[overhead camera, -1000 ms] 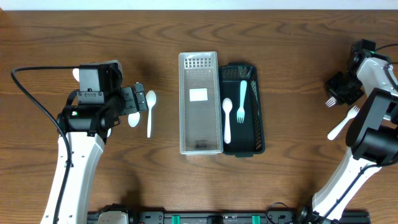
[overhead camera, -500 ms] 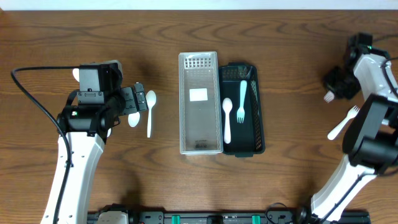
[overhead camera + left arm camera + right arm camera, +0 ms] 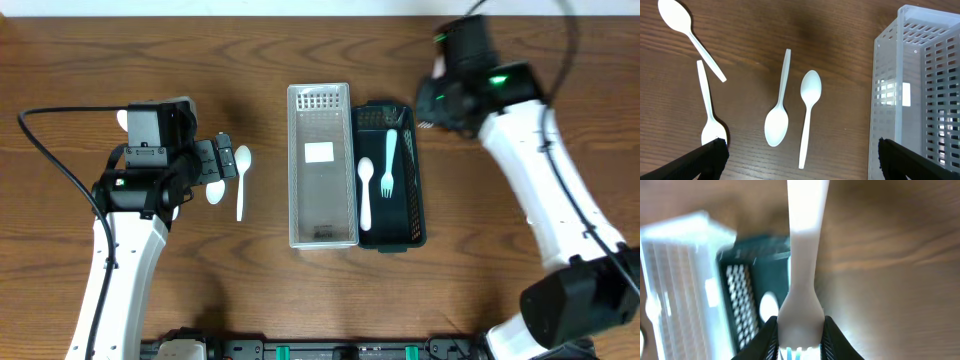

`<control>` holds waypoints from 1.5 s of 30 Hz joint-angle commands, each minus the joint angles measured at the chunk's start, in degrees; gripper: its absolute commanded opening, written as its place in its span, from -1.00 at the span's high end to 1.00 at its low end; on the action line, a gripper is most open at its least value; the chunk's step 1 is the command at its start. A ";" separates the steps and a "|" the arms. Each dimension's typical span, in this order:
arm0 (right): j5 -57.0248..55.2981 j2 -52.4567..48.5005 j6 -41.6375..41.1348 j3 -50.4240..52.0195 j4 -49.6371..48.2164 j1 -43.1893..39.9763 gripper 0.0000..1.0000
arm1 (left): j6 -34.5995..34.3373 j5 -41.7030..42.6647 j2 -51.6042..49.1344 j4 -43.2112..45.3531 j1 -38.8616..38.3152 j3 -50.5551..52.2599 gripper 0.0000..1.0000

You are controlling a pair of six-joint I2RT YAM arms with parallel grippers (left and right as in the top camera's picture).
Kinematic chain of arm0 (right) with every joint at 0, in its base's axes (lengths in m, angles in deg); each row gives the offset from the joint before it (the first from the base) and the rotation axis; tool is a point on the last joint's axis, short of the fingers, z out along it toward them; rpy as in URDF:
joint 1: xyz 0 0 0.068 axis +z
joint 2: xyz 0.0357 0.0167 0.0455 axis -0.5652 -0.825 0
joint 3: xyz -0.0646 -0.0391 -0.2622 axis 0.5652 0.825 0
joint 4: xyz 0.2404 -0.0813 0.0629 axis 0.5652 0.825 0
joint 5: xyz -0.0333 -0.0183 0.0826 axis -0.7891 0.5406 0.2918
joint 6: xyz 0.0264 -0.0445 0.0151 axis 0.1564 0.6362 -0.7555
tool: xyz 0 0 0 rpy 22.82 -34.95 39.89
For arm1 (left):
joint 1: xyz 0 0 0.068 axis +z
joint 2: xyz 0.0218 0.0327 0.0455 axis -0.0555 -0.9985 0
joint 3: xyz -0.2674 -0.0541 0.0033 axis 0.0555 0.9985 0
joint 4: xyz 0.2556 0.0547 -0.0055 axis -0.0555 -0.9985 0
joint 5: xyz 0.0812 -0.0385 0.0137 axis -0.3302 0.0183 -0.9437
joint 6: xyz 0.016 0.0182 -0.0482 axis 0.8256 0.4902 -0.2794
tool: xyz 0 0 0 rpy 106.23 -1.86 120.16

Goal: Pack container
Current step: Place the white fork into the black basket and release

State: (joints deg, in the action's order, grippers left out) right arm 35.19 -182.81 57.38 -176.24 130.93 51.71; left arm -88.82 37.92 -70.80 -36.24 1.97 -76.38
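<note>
Containers: a clear slotted container (image 3: 320, 165) and a black container (image 3: 393, 175) stand lengthwise, side by side and touching, in the middle of the desk (image 3: 250, 290); the black one is on the robot's right.
Clear container contents: only a white label (image 3: 319, 152) shows on its floor.
Black container contents: a white spoon (image 3: 365, 190) and a light turquoise fork (image 3: 388, 160) lie along it next to each other, the spoon against the wall shared with the clear container.
Held fork: a white fork (image 3: 802, 255) is gripped at its tine end, and its handle runs straight out from the fingers; the wrist view is blurred.
Right gripper: the right gripper (image 3: 800, 340) is closed on that held fork and hangs over the far right corner of the black container (image 3: 432, 105).
Loose spoons: four white spoons lie on the desk to the left of the clear container. Two are close together near it (image 3: 779, 110) (image 3: 807, 115), and two are further left (image 3: 690, 32) (image 3: 707, 115).
Left gripper: the left gripper (image 3: 800, 162) is spread wide with nothing between its fingers, above the pair of spoons (image 3: 222, 160).
Left fingertips: one (image 3: 710, 155) lies over the bowl of a far-left spoon, the other beside the clear container's wall.
</note>
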 commanded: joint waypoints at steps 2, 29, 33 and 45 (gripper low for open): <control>0.09 -3.04 -3.76 5.81 -1.07 5.35 0.97 | -0.07 -0.68 0.39 -0.17 0.28 -1.18 -0.96; -1.38 -1.92 -1.60 4.76 -2.12 6.40 -0.22 | -0.07 -0.68 0.39 -0.83 0.28 -1.18 -0.96; -3.63 2.40 -3.26 -1.44 0.68 -1.77 -0.22 | -0.07 -0.68 0.39 -0.85 0.28 -1.18 -0.96; -1.79 1.42 -1.49 0.20 4.04 -35.47 -0.42 | -0.07 -0.68 0.39 -1.29 0.28 -1.18 -0.96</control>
State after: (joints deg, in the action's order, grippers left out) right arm 32.15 -178.35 53.38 -177.79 134.40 20.35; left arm -88.82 37.95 -70.80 -37.38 1.97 -76.38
